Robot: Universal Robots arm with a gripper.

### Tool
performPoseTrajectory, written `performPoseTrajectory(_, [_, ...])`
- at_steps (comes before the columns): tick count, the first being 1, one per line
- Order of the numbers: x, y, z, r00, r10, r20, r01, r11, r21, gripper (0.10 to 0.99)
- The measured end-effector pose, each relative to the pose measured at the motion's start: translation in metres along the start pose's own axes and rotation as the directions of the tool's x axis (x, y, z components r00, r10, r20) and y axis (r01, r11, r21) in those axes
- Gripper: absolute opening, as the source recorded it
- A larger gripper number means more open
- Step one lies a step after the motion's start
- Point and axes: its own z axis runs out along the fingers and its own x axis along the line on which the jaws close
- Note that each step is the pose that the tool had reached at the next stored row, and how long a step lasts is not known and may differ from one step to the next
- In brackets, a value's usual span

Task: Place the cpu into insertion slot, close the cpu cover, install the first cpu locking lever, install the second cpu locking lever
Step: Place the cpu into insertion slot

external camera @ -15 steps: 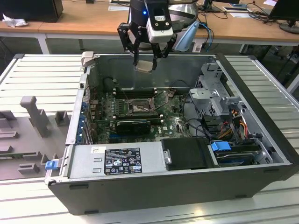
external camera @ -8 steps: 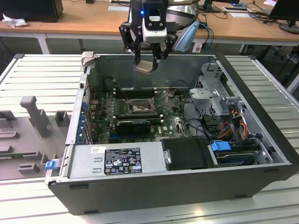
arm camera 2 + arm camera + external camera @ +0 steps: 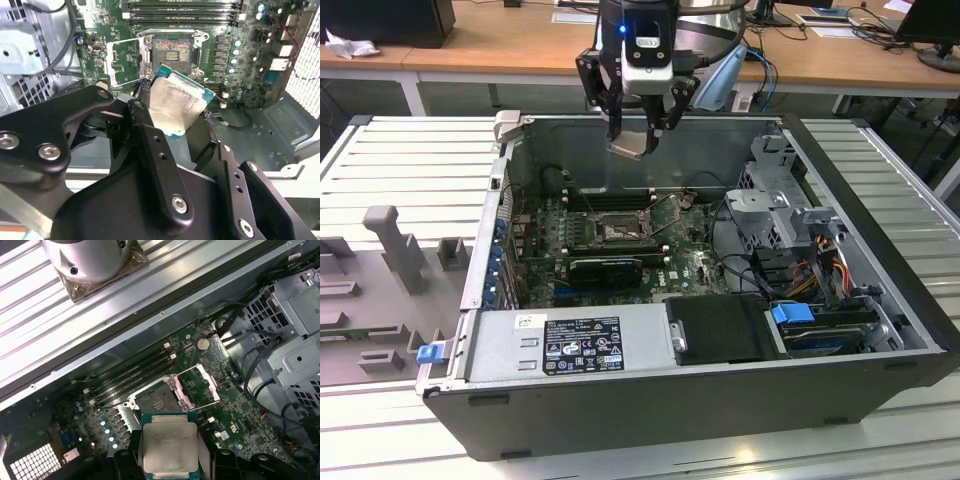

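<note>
Gripper (image 3: 632, 142) fingers clamp the cpu (image 3: 629, 147) by two opposite edges, so the chip hangs in the air above the open computer case (image 3: 650, 405), its pale silvery face turned partly toward the exterior camera. In that view the cpu sits at twelve o'clock of the insertion slot (image 3: 617, 229) and well apart from it, up near the case's far wall. The slot lies uncovered on the green motherboard (image 3: 685, 265), its dark centre showing inside the metal rim. In the second wrist view the cpu cover (image 3: 122, 62) stands swung open just beside the slot, lifted off it, with the board visible through its square window. In the exterior view, long black memory slots (image 3: 610, 198) run just past the socket at its twelve o'clock, and a black ribbed card (image 3: 605, 268) lies at its six o'clock. At three o'clock of the slot stands a grey drive cage (image 3: 775, 215), with bundled cables (image 3: 820, 270) beside it. Further out toward six o'clock, against the near wall, is the grey power supply (image 3: 570, 345). The case rests on a slatted metal surface (image 3: 390, 160).
</note>
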Motion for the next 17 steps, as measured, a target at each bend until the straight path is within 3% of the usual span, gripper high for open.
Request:
performPoseTrajectory(5, [0.0000, -0.0001, 0.0012, 0.9955, 0.095, 0.0084, -0.095, 0.9955, -0.002, 0.533])
performPoseTrajectory(7, [-0.0001, -0.0002, 0.0018, 0.9907, 0.135, 0.0120, -0.135, 0.9908, -0.004, 0.533])
performPoseTrajectory(14, [-0.0002, -0.0003, 0.0036, 0.9881, 0.153, 0.0126, -0.153, 0.9882, -0.003, 0.533])
performPoseTrajectory(17, [-0.0002, -0.0003, 0.0043, 0.9813, 0.192, 0.0159, -0.192, 0.9815, -0.004, 0.533])
